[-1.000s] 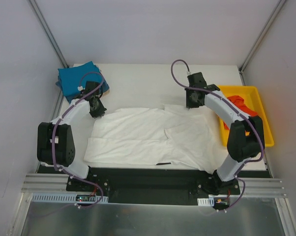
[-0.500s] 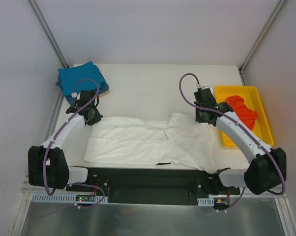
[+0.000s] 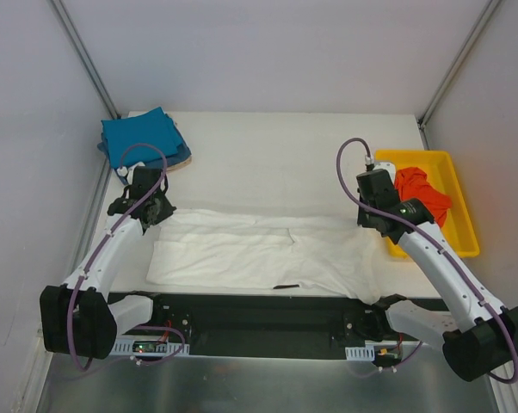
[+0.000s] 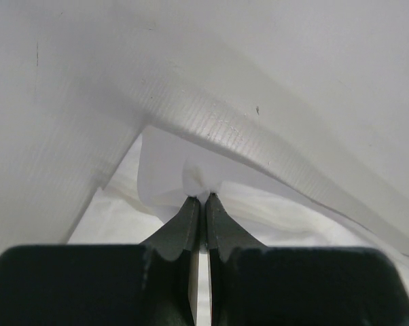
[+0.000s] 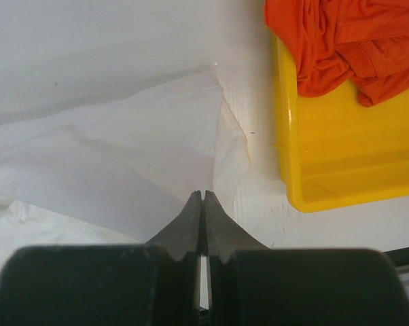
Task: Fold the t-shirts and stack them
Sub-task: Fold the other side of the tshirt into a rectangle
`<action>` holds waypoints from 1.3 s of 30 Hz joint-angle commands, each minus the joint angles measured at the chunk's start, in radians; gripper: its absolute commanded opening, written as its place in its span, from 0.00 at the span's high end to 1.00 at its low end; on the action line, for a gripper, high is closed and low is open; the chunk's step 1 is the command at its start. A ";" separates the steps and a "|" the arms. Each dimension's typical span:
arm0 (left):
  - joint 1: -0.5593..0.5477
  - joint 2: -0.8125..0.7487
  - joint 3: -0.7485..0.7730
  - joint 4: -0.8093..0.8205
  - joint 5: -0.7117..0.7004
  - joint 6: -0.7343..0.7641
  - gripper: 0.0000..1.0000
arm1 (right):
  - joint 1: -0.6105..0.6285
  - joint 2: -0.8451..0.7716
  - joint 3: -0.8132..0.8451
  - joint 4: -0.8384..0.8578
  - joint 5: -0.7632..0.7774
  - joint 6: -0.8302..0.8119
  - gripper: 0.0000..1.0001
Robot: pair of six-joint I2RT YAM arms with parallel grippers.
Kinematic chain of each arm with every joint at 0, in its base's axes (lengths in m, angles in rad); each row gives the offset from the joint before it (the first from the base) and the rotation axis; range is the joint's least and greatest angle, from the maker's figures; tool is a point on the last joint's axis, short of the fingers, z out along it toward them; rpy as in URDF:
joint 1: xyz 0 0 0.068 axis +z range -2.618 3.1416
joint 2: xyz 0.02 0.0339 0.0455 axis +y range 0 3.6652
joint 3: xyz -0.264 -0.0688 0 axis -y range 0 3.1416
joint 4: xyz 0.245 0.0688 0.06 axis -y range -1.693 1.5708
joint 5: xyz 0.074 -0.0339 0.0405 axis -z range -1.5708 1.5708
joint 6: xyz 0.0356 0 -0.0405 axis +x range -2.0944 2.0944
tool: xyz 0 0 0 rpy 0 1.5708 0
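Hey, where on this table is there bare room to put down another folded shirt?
The far middle of the table is bare, between the teal stack at left, the yellow tray at right and the white t-shirt on the near side. The near half is crowded: that shirt covers it.

Top camera: fixed high over the near edge, faced down and forward, took in the whole table point(image 3: 268, 142) from far off. Left wrist camera: looked out along its own fingers point(image 4: 187, 227), very near, lower part of the frame filled by the white shirt point(image 4: 165, 170). Right wrist camera: looked down past its fingers, near. All 3 views shared the white shirt; top and right wrist shared the yellow tray point(image 5: 340, 153) and orange shirt point(image 5: 340, 34).
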 commanded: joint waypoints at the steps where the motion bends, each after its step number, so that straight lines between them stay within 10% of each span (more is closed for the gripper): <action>1: -0.007 -0.013 -0.015 -0.003 -0.035 -0.009 1.00 | 0.002 -0.030 -0.031 -0.019 -0.029 0.014 0.99; 24: -0.009 -0.139 -0.236 -0.034 0.019 -0.167 0.99 | 0.002 -0.076 -0.217 -0.173 -0.167 0.201 0.93; 28: -0.009 -0.174 -0.248 -0.090 -0.016 -0.221 0.82 | 0.013 -0.047 -0.241 -0.248 -0.170 0.290 0.75; 31: -0.009 -0.228 -0.224 -0.188 -0.073 -0.261 0.45 | 0.020 -0.062 -0.259 -0.291 -0.208 0.296 0.63; 33: -0.009 -0.289 -0.198 -0.244 -0.095 -0.293 0.02 | 0.022 -0.103 -0.258 -0.297 -0.236 0.285 0.33; 36: -0.009 -0.372 -0.169 -0.244 -0.051 -0.295 0.01 | 0.020 -0.146 -0.230 -0.257 -0.242 0.250 0.04; 39: -0.012 -0.388 -0.129 -0.223 0.014 -0.275 0.01 | 0.021 -0.133 -0.183 -0.171 -0.290 0.218 0.04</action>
